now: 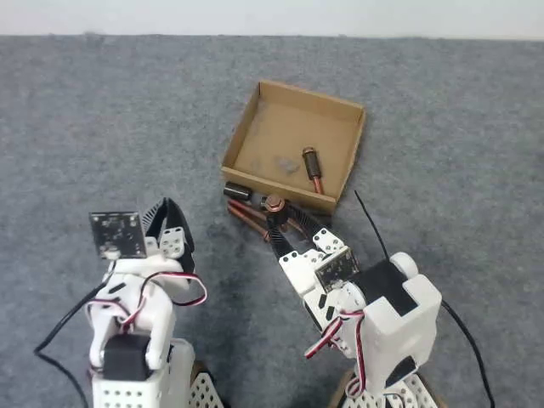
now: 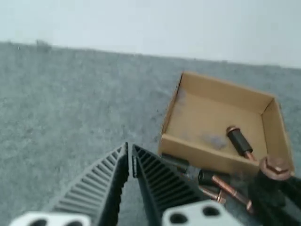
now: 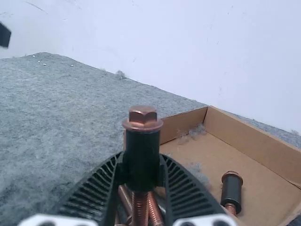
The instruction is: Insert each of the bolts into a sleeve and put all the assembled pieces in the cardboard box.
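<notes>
One sleeved bolt point(image 3: 141, 141) is sitting clamped in my right gripper point(image 3: 141, 165); my left gripper point(image 2: 130, 157) is hanging closed, empty. I should be clearing the box point(image 2: 197, 153) wall before releasing.

Left hand point(image 2: 130, 149) angled downward, fingers together. Right hand point(image 3: 141, 162) clamped on upright sleeved bolt point(image 3: 141, 136).

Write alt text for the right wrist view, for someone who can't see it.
The right arm's black ribbed pincer grips an upright copper-coloured bolt in a black tubular sleeve. Behind it, on grey felt, an open brown cardboard box holds another sleeved bolt.
</notes>
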Available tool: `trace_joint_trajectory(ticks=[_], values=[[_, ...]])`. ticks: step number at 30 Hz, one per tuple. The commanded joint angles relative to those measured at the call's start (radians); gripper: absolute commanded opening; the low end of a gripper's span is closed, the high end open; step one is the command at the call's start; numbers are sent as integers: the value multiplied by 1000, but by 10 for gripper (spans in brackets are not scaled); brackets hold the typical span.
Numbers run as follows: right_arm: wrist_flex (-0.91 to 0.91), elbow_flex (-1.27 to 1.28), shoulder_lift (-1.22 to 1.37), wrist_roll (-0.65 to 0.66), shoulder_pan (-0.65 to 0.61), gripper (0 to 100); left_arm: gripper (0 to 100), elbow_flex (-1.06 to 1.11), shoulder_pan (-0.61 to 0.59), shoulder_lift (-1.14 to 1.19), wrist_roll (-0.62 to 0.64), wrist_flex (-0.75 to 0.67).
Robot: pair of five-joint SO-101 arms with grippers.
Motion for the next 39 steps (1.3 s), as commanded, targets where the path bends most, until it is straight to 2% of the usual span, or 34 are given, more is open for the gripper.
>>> trace_joint_trajectory(ticks=[1,4,8,12,16,20,24,31,39], values=[[-2,-25,-8,8,18,7,10,36,-5,-21,-11,-3],[-2,-25,-8,8,18,7,10,61,-21,-21,-11,-3],[35,-29,-8,9,18,7,10,117,-114,-21,-11,-17],[45,-31,-13,9,18,7,10,232,-216,-20,-11,-130],[44,-26,-18,12,48,7,10,231,-298,-17,-11,-120],[-16,-34,-19,12,102,7,10,231,-298,-17,-11,-37],[-35,-61,-19,14,122,7,11,231,-298,-17,-12,-34],[-33,-180,-19,15,240,7,11,231,-296,-15,-169,26],[-5,-273,-125,15,325,7,11,231,-296,-15,-183,34]])
